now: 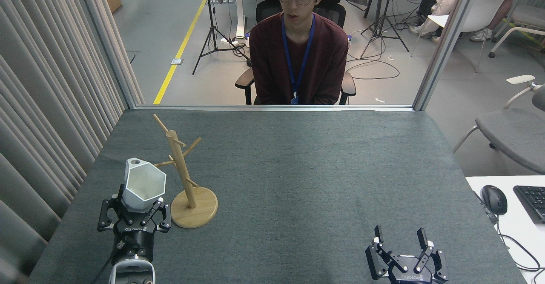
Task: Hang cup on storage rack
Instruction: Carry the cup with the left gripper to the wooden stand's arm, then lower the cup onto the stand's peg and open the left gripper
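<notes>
My left gripper [137, 205] is shut on the base of the white faceted cup [144, 185], which it holds mouth-up just left of the storage rack. The cup's rim tab with its round hole [135, 162] points away from me, close to the tip of a low left peg. The wooden storage rack [183, 177] stands upright on its round disc base at the table's left side, its pegs bare. My right gripper [400, 233] rests low at the front right, open, with nothing between its fingers.
A person in a dark red top [298, 50] sits behind the table's far edge. A pleated curtain [47, 105] runs along the left side. A side desk with a mouse [494, 199] and keyboard stands at the right.
</notes>
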Robot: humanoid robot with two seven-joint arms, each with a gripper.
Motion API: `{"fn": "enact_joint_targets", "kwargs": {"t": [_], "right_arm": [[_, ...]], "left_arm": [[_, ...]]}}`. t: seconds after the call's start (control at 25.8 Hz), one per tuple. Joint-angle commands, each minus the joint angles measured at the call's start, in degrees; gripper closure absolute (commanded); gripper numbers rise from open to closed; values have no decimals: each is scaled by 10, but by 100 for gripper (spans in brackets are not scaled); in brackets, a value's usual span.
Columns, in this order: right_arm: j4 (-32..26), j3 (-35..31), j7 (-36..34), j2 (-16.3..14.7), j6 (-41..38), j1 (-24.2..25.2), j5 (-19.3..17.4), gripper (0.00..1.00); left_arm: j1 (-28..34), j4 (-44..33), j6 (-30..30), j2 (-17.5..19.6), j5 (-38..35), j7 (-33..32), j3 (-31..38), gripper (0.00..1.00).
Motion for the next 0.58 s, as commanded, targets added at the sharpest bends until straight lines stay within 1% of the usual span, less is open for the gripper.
{"fn": "enact_joint_targets", "kwargs": {"t": [0.0,0.12,0.23,0.43,0.54], "right_arm": [[2,0,0,0,0,-2,0,1],[2,0,0,1,0,-4,0,1],[2,0,0,1,0,-4,0,1],[5,0,-3,2,-1,-4,0,1],[5,0,-5,1,-1,-5,0,1]], "left_arm": [[-1,2,0,-2,-15,4,-6,49],[-1,3,0,-3,-19,5,-11,49],[-1,6,5,-4,-40,7,-24,49],[-13,32,15,-14,-71,7,-36,49],[-27,54,16,-15,-75,7,-37,48]]}}
